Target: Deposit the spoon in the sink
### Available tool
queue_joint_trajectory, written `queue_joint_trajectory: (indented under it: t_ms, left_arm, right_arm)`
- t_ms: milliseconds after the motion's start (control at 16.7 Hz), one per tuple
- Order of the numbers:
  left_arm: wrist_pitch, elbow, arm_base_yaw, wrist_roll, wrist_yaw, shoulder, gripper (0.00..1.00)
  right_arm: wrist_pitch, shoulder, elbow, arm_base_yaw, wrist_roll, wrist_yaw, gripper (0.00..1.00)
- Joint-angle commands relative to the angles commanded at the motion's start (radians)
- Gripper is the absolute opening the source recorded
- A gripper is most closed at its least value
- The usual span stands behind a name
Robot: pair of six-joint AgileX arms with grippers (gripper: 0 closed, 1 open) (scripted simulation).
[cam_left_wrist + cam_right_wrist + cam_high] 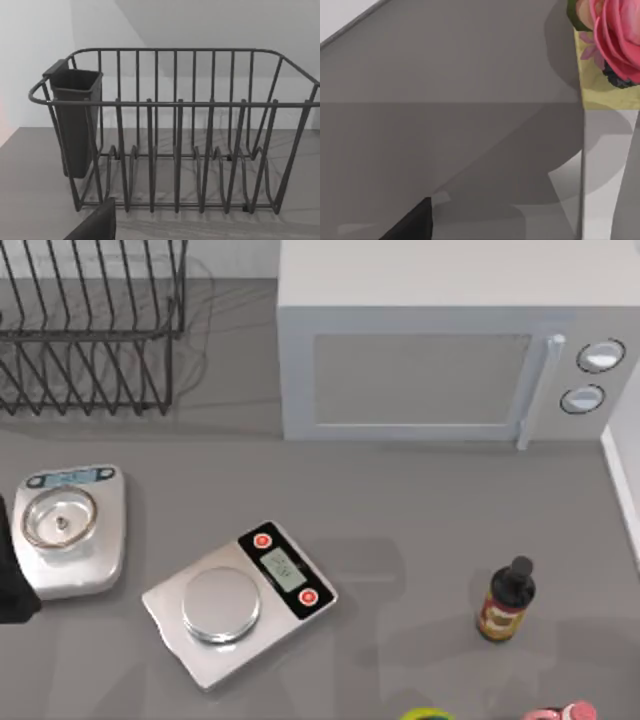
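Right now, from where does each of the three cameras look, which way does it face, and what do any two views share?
Top view: above the table, looking down on microwave, two scales, sauce bottle; a dark arm part at the left edge.
Left wrist view: low, facing the wire dish rack with its dark cutlery holder; a dark fingertip below.
Right wrist view: close to the grey table, facing a pink flower; a dark fingertip.
Top and left wrist views share the dish rack.

Grey table (420, 500) seen from above, with a wire dish rack (90, 330) at far left and a white microwave (450, 350) at far right. Nearer: 2 kitchen scales, a white one (70, 530) at left and a silver one (240, 600) tilted toward the middle. Dark sauce bottle (507, 600) upright at right, well apart from both scales.
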Motion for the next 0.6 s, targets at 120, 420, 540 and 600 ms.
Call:
queue_joint_trajectory:
  t_ms: [120, 420, 540, 600]
  left_arm:
    - [0.000, 0.000, 0.000, 0.000, 0.000, 0.000, 1.00]
    - [0.000, 0.000, 0.000, 0.000, 0.000, 0.000, 1.00]
    - [0.000, 0.000, 0.000, 0.000, 0.000, 0.000, 1.00]
    - [0.000, 0.000, 0.000, 0.000, 0.000, 0.000, 1.00]
  right_arm:
    - [0.000, 0.000, 0.000, 0.000, 0.000, 0.000, 0.32]
    - [0.000, 0.000, 0.000, 0.000, 0.000, 0.000, 0.00]
    - [0.000, 0.000, 0.000, 0.000, 0.000, 0.000, 0.00]
    - [0.000, 0.000, 0.000, 0.000, 0.000, 0.000, 0.00]
